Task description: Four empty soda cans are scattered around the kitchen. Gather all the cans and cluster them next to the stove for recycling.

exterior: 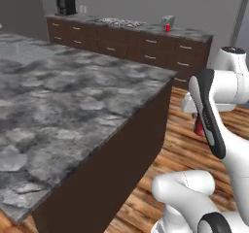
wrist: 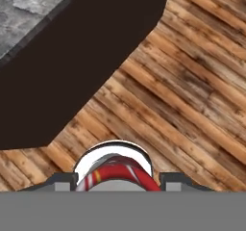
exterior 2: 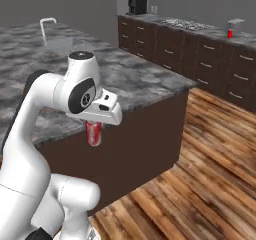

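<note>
You are looking at a kitchen with a wood-plank floor (exterior 2: 210,184) and a large island (exterior: 58,110) topped in mottled grey stone over dark brown sides, which takes up the left base view from nine o'clock down to six. In the right base view a faucet (exterior 2: 46,24) stands on the island's far end at about eleven o'clock. Along the back wall runs a counter (exterior: 189,33) over dark drawers; in the left base view the stove (exterior: 119,22) lies flat on it near twelve o'clock, a black coffee machine (exterior: 65,5) sits at eleven o'clock, and a silver toaster (exterior: 168,20) stands toward one o'clock. A small soda can (exterior: 167,28) stands upright just in front of that toaster, to the right of the stove and apart from it. The gripper (wrist: 114,181) holds a second soda can (exterior 2: 93,133), red with a white stripe, between its fingers (wrist: 61,181); in the hand view its rim curves up at six o'clock, over the floor planks beside the island's dark side. In the right base view that held can hangs below the white hand at about eight o'clock, off the island's edge.
</note>
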Robot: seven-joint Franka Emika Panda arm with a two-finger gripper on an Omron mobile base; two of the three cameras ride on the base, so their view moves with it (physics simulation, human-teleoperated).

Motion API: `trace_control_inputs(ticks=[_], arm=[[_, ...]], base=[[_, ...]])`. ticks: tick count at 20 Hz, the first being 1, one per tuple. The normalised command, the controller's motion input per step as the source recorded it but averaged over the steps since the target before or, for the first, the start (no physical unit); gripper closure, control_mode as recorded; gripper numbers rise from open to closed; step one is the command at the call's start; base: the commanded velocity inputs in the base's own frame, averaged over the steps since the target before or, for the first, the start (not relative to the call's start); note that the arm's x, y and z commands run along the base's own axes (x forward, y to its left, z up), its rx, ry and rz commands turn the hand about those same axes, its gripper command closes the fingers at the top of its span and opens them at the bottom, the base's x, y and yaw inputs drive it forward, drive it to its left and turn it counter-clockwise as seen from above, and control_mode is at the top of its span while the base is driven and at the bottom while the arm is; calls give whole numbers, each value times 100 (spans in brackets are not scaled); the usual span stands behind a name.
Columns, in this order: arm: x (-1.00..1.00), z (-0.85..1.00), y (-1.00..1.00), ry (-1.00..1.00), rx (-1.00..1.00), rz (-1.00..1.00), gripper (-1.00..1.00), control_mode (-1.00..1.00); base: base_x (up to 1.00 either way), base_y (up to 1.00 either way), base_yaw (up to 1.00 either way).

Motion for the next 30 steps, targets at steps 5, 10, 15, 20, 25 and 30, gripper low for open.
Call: trace_control_inputs(ticks=[5,10,15,20,25,30], arm=[[0,0,0,0,0,0,100,100],[0,0,0,0,0,0,100,100],[0,0,0,0,0,0,100,100],[0,0,0,0,0,0,100,100],[0,0,0,0,0,0,100,100],[0,0,0,0,0,0,100,100]], base=[[46,-18,-70],[90,-53,-51],[91,-53,-51],[98,-38,-43],[100,-26,-5],[100,-38,0]])
